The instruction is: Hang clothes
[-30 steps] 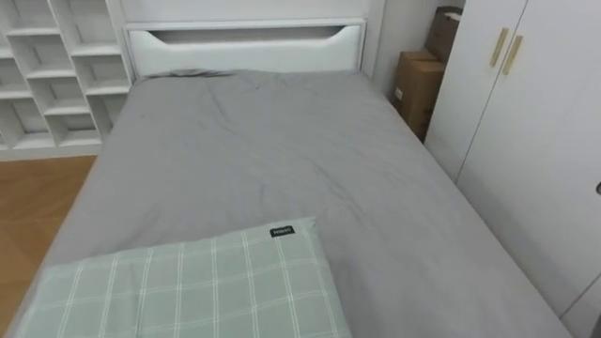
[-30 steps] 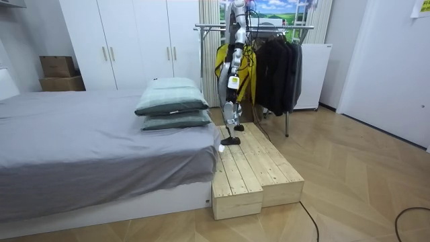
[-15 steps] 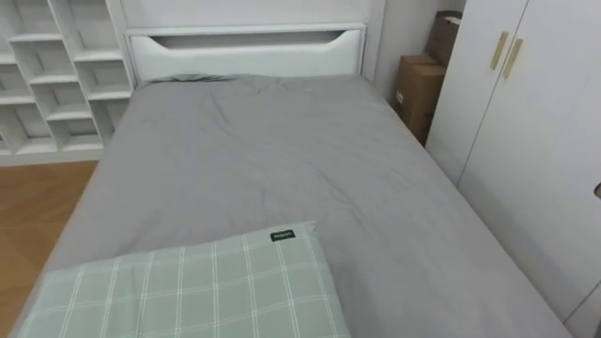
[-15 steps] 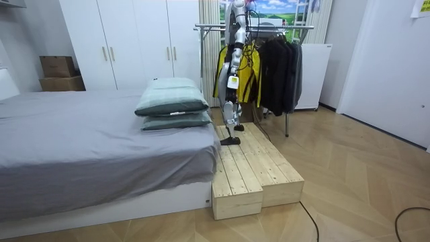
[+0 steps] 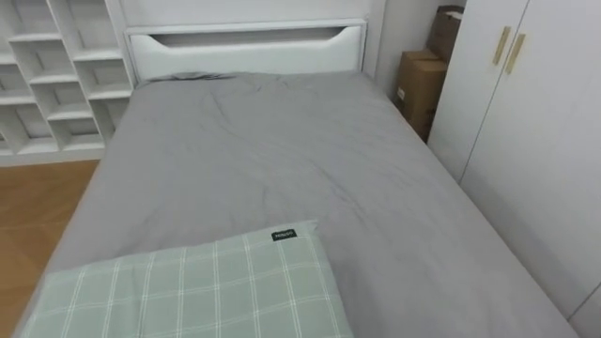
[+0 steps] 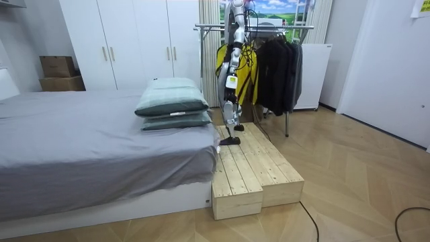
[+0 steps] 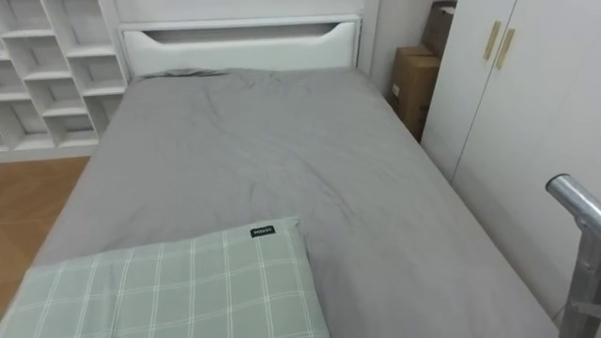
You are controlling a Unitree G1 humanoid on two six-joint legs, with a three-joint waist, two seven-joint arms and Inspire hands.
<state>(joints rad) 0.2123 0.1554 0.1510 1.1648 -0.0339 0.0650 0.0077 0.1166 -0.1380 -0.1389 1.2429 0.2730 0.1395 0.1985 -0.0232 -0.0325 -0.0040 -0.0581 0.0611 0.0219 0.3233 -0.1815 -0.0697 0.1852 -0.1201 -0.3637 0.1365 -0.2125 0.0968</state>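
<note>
While it faces the bed (image 5: pixel 282 160), hanging looks mostly done.
Yellow jacket (image 6: pixel 248 70) is at 12 o'clock on the rack (image 6: pixel 269 27) by dark clothes (image 6: pixel 279 67); bed has just pillows (image 6: pixel 171 97); the left hand (image 6: pixel 230 82) grips nothing.

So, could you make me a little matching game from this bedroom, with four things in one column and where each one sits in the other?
Things:
1. pale green checked pillow
2. brown cardboard box
3. white cube shelf unit
4. black jackets

Places:
A. hanging on the metal clothes rail
B. in the corner beside the white wardrobe
C. on the near end of the grey bed
D. against the wall, left of the white headboard

Pairs: 1-C, 2-B, 3-D, 4-A.
</note>
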